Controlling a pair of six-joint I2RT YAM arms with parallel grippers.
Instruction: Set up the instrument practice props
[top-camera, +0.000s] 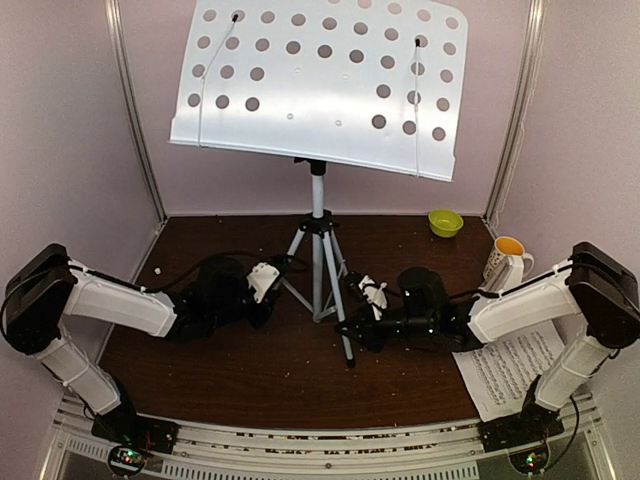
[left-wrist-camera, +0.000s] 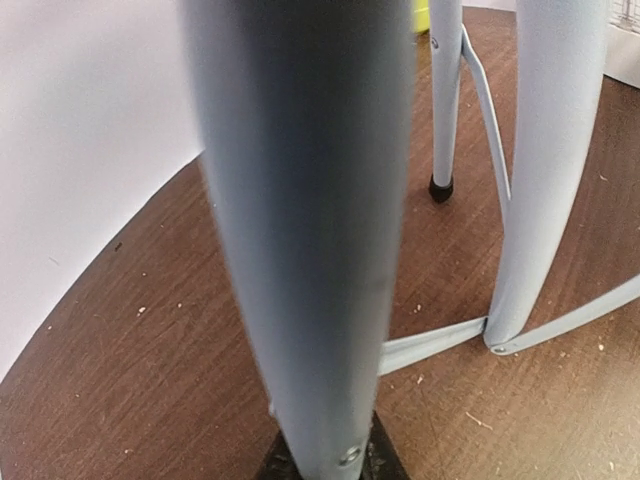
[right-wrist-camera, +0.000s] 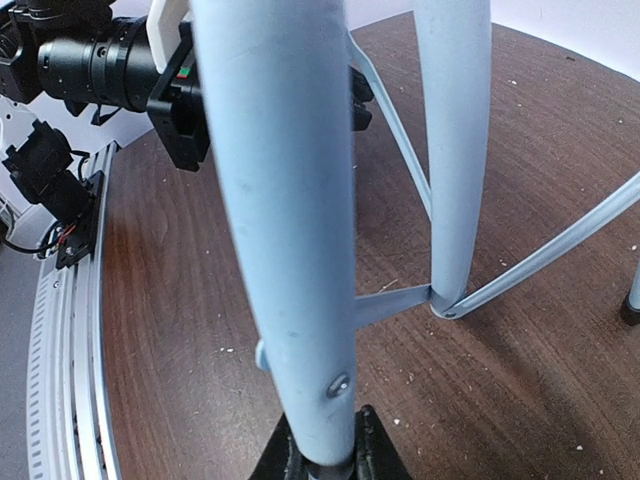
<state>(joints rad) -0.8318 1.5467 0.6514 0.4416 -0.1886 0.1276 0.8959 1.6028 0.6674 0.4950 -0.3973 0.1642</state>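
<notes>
Two arms low at tall silver tripod music stand with white perforated desk, upright at centre of worktop. Left fingers pinched on left leg; right fingers pinched on near leg. Move both legs together, slowly; keep stand vertical, looks top-heavy, may tip.

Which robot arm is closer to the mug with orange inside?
The right arm. It passes right beside the mug; the left arm is far off, on the other side of the stand.
</notes>
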